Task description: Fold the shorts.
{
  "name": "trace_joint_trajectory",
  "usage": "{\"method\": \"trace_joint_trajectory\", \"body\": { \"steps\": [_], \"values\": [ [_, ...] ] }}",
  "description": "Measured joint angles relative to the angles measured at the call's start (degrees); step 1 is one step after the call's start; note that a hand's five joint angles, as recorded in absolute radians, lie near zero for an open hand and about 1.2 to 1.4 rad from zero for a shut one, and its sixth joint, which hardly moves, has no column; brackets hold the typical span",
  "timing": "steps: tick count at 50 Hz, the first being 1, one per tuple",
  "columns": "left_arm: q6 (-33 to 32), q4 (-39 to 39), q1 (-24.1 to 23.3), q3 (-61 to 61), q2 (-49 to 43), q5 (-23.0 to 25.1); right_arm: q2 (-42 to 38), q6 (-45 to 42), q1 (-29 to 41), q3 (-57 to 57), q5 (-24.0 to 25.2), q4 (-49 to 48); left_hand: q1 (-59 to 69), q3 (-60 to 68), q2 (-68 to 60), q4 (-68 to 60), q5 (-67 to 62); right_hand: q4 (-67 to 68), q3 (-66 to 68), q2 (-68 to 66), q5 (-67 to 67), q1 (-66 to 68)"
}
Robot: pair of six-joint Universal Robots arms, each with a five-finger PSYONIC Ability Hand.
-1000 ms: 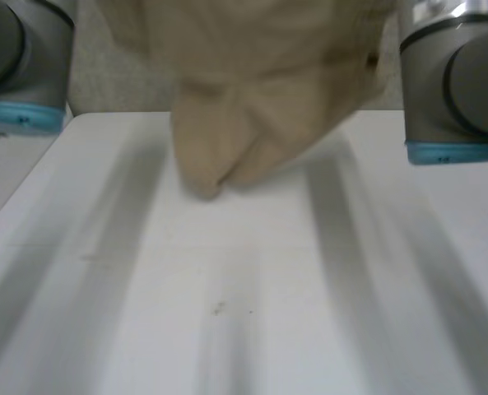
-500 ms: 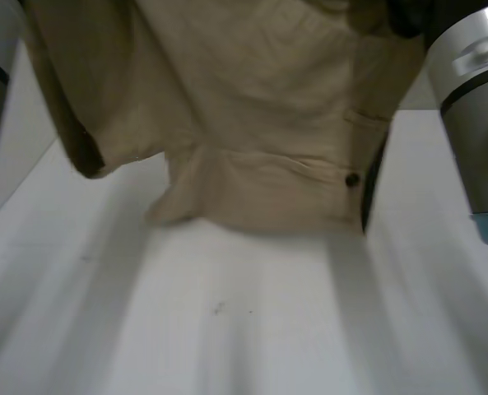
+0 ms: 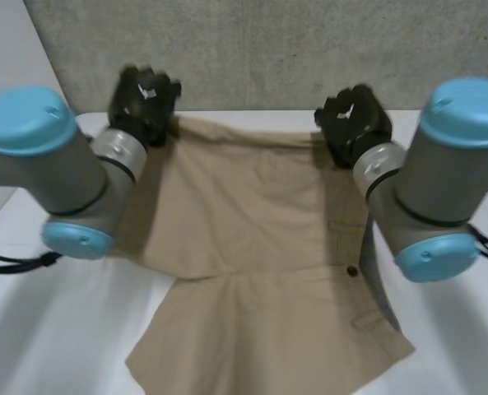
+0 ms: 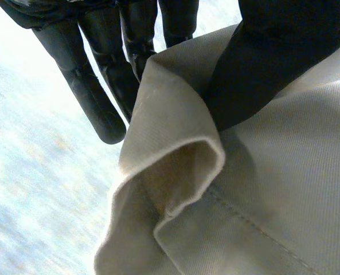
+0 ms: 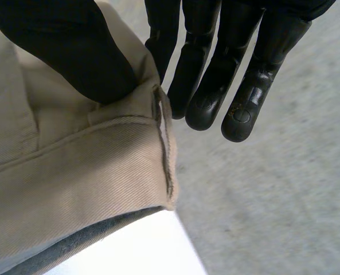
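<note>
Plainly soft and limp, the beige shorts are spread over the white table. Their far edge is raised at the table's back, and the rest runs down towards the near side. A crease crosses them about halfway, and a small dark button sits near the edge on the right arm's side.

The cloth looks like a light woven twill. I judge it will sag wherever it is unsupported and will keep no shape of its own, but it should not slip easily from a pinch. The stitched hems and seams are the thicker, firmer parts. The two far corners therefore seem the best places to hold, since held well apart they keep the edge between them taut.

The left hand has one far corner. In its wrist view the thumb presses a rolled-over hem against the fingers, which lie straight behind the cloth. The right hand has the other far corner. Its thumb clamps the seamed edge against the nearest finger, while the other fingers reach straight past it.

Both grey arms stretch out over the table, with a grey wall behind them.
</note>
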State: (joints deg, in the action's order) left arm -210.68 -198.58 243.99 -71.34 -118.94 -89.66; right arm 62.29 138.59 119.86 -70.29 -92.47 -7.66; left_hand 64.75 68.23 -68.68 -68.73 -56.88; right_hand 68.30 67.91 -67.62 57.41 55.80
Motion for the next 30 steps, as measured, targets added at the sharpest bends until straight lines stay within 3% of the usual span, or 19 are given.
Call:
{"method": "trace_joint_trajectory", "body": {
  "steps": [10,17,22,23,24,25,26,27,30],
  "values": [
    [-0.2,-3.9,1.2,16.4,-20.0,-0.2,-14.3,-0.5,-1.1,4.9,-1.6,-18.2,0.0,0.0,0.0,0.0,0.0,0.0,0.0,0.0,0.0,0.0],
    [-0.3,-5.1,2.0,30.7,-26.6,-0.5,-18.7,-2.3,-1.9,10.8,-2.5,-28.5,0.0,0.0,0.0,0.0,0.0,0.0,0.0,0.0,0.0,0.0],
    [-0.3,-5.2,2.2,37.7,-30.0,0.0,-22.0,-3.2,-2.7,15.6,-2.0,-29.9,0.0,0.0,0.0,0.0,0.0,0.0,0.0,0.0,0.0,0.0],
    [-0.3,-5.3,2.2,38.9,-31.0,0.4,-22.7,-3.2,-2.9,16.4,-1.8,-29.8,-2.1,-3.0,3.1,3.3,2.1,-1.6,-2.3,2.2,-1.3,-1.1],
    [-0.3,-5.4,2.1,39.3,-31.5,0.8,-23.8,-3.3,-3.0,17.6,-1.3,-29.4,-3.5,-4.6,4.7,4.9,3.4,-13.9,-13.7,14.9,-12.1,-11.3],
    [-0.3,-5.5,2.1,39.5,-31.7,1.0,-24.2,-3.4,-3.1,17.9,-1.0,-29.2,-9.7,-11.5,11.8,10.9,8.9,-13.9,-13.7,14.9,-12.1,-11.3],
    [-0.3,-6.0,1.9,39.6,-32.3,1.6,-25.0,-3.4,-3.1,18.6,-0.2,-28.6,-26.8,-26.4,26.9,26.1,24.0,-30.8,-30.7,32.1,-28.3,-27.7],
    [-0.2,-6.5,1.7,39.3,-32.6,2.0,-25.5,-3.4,-3.1,18.9,0.3,-28.1,-38.7,-35.5,36.2,36.7,34.5,-39.6,-39.5,41.0,-37.2,-35.2],
    [-0.2,-8.9,1.2,37.0,-32.7,2.7,-25.7,-3.3,-3.0,18.7,1.6,-26.8,-53.0,-53.4,54.3,54.6,51.9,-53.6,-53.5,53.4,-51.8,-43.4]
  ]
}}
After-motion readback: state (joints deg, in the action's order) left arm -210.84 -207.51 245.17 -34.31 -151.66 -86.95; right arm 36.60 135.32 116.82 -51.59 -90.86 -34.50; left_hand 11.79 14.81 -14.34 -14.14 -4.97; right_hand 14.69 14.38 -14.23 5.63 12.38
